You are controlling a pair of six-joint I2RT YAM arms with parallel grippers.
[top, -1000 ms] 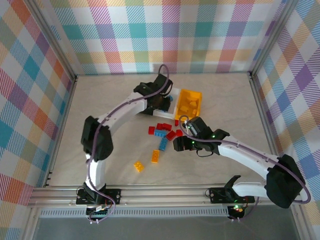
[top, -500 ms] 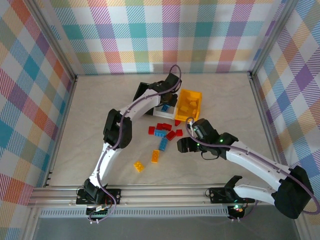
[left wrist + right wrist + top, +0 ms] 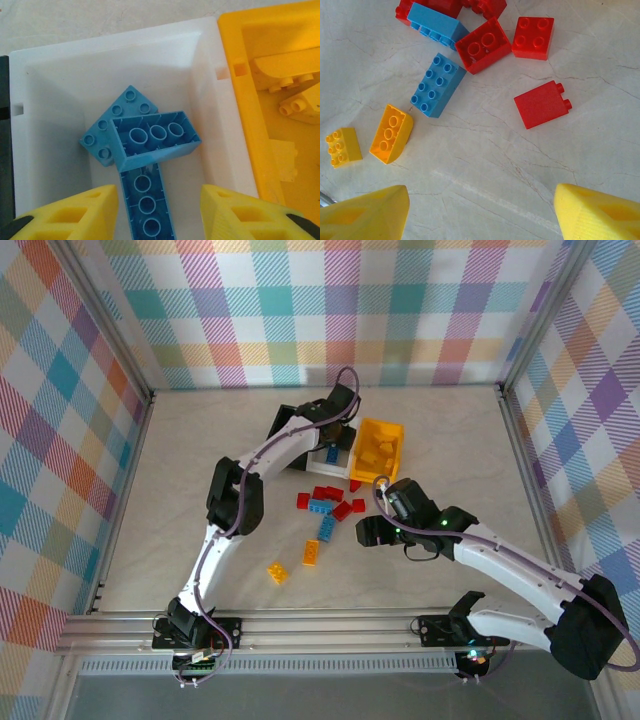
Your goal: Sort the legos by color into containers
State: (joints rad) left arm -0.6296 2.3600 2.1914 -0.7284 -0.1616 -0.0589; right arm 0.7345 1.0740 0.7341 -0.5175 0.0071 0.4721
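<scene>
My left gripper (image 3: 159, 200) hovers open over the white container (image 3: 200, 75). A long blue lego (image 3: 147, 205) lies underside up between its fingers, close to the left one, resting in the bin under two other blue legos (image 3: 155, 137). From above, that gripper (image 3: 335, 435) sits between the black container (image 3: 283, 420) and the yellow-orange container (image 3: 380, 450), which holds yellow bricks (image 3: 295, 105). My right gripper (image 3: 480, 210) is open over bare table. Ahead of it lie a blue lego (image 3: 437, 85), red legos (image 3: 542, 104) and orange legos (image 3: 391, 133).
Loose bricks are scattered mid-table: a red and blue cluster (image 3: 330, 497), an orange brick (image 3: 311, 552) and another orange one (image 3: 277, 572) nearer the arm bases. Checked walls enclose the table on three sides. A metal rail (image 3: 320, 625) runs along the near edge.
The left arm reached out over the white container and its gripper opened, letting the long blue lego go. The right arm drew back slightly toward the right.
</scene>
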